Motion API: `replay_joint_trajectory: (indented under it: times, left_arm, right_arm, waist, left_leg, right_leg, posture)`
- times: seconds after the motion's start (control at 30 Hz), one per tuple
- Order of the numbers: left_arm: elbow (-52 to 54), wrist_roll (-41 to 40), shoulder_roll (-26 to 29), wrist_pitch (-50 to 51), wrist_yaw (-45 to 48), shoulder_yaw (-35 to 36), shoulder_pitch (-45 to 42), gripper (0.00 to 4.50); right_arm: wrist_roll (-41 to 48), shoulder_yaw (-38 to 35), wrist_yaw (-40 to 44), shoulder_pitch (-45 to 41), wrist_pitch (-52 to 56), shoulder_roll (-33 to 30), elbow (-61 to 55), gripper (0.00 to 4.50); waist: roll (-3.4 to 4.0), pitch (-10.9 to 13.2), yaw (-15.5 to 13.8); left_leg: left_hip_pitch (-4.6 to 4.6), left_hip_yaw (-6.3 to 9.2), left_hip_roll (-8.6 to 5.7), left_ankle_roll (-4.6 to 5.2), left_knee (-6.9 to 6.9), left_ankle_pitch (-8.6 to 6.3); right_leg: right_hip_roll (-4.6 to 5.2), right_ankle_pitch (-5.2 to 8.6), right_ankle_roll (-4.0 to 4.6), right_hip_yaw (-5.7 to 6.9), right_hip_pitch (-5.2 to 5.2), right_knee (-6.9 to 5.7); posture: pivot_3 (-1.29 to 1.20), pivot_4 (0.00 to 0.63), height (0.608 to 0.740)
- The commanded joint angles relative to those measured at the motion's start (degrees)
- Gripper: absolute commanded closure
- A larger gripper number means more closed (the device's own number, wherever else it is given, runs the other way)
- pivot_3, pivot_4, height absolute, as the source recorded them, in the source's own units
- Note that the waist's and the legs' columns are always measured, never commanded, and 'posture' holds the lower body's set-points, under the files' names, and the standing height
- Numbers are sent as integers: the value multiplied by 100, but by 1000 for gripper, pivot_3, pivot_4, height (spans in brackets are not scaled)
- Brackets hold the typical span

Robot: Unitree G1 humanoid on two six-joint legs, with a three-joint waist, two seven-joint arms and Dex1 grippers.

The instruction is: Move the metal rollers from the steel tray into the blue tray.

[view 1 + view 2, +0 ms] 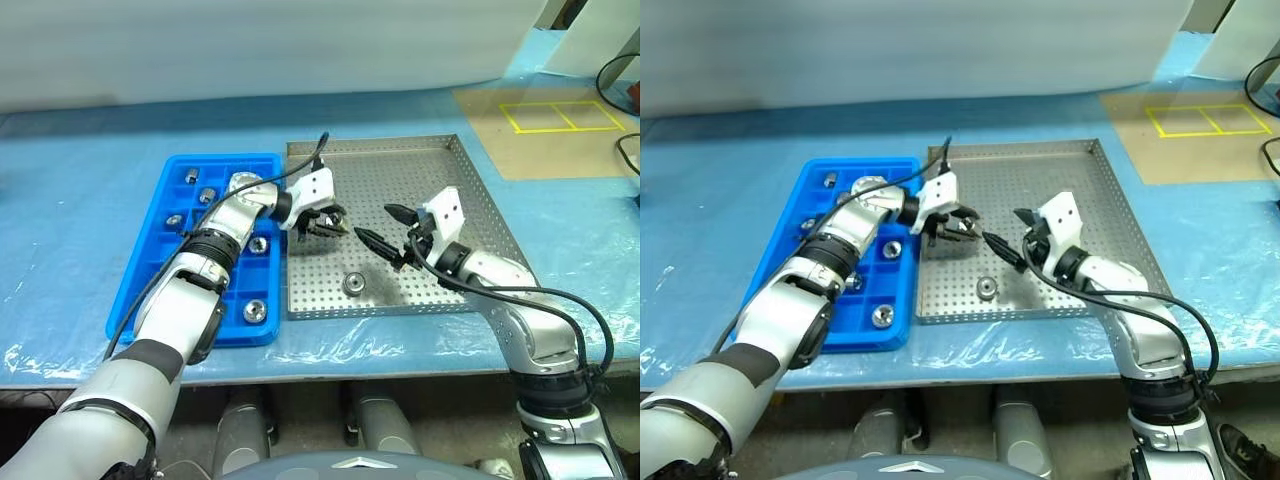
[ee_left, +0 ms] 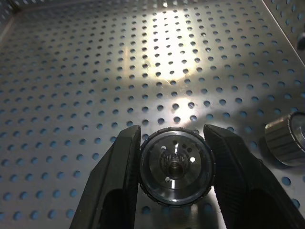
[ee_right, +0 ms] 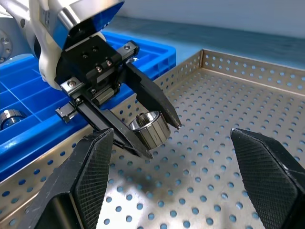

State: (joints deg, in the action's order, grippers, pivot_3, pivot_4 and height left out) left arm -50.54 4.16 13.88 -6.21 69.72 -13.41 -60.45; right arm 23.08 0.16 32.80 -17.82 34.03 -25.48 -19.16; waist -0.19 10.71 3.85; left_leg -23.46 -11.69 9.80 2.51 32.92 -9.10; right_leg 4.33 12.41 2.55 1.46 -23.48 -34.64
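Left claw clamped on a metal roller above the steel tray.

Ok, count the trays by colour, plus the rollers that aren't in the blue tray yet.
Blue tray: 1
Steel tray: 1
Metal rollers outside the blue tray: 2, a held roller in the left gripper and a loose roller on the steel tray floor
Total: 4
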Motion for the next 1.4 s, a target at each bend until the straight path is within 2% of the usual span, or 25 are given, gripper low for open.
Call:
replay_joint_trajectory:
  times: [0.03, 0.17, 0.3, 0.43, 0.57, 0.73, 1.07, 1.4]
  left_arm:
    - [551, -78, 277, 115, 53, 58, 225, 2756]
    - [1272, -291, 679, 621, -4, 280, 440, 2756]
    - [2038, -408, 1424, 959, -53, 518, 943, 2756]
    - [3640, -915, 1959, 1512, -222, 1052, 1945, 2756]
    - [4838, -1355, 2204, 2248, -619, 1581, 2696, 2756]
    - [5407, -1504, 2307, 2934, -1419, 2070, 3376, 2756]
    - [5464, -1502, 2361, 2987, -1943, 2047, 4058, 2756]
    - [4587, -1360, 2250, 2596, -2005, 1646, 3672, 2756]
  right_arm:
    - [-1, -58, 189, -313, -230, -70, 164, 457]
    - [26, -46, 365, -626, -308, -50, 445, 457]
    - [-30, 166, 671, -883, -467, 21, 830, 457]
    - [-116, 480, 1002, -1261, -692, 236, 1355, 457]
    - [-268, 732, 1302, -1700, -988, 486, 1971, 457]
    - [-336, 992, 1782, -2181, -1284, 791, 2610, 457]
    - [-357, 1134, 2213, -2465, -1427, 1238, 3052, 457]
    - [-410, 1192, 2349, -2307, -1297, 1194, 2848, 457]
  waist:
    - [0, 0, -5]
    - [-1, 3, -52]
    - [0, 4, -136]
    - [4, 6, -289]
    - [5, 8, -539]
    - [5, 8, -759]
    - [3, 8, -992]
    - [2, 7, -990]
  left_leg:
    - [1, -1, 1, -1, -3, 0]
    - [-2, -1, 2, -6, -11, 4]
    - [4, -2, 5, -19, -21, 11]
    - [19, -3, 8, -44, -61, 27]
    - [-4, -4, 11, -56, -70, 35]
    - [-5, -3, 11, -61, -67, 38]
    - [-5, 0, 9, -64, -69, 39]
    - [-2, 4, 10, -75, -70, 46]
  right_leg:
    - [0, 0, 0, 1, 0, 0]
    - [0, 0, 0, 2, -8, -3]
    - [-1, 0, 1, 1, -14, -7]
    - [-2, 5, 9, 2, -21, -8]
    - [-2, 8, 15, 6, -56, -19]
    - [-1, 8, 16, 9, -56, -27]
    - [-1, 8, 15, 11, -56, -26]
    - [-2, 7, 14, 11, -59, -38]
  posture:
    - [-385, 150, 740]
    - [-311, 150, 740]
    - [-207, 150, 740]
    - [-95, 150, 740]
    - [2, 150, 740]
    - [104, 150, 740]
    - [164, 150, 740]
    - [140, 150, 740]
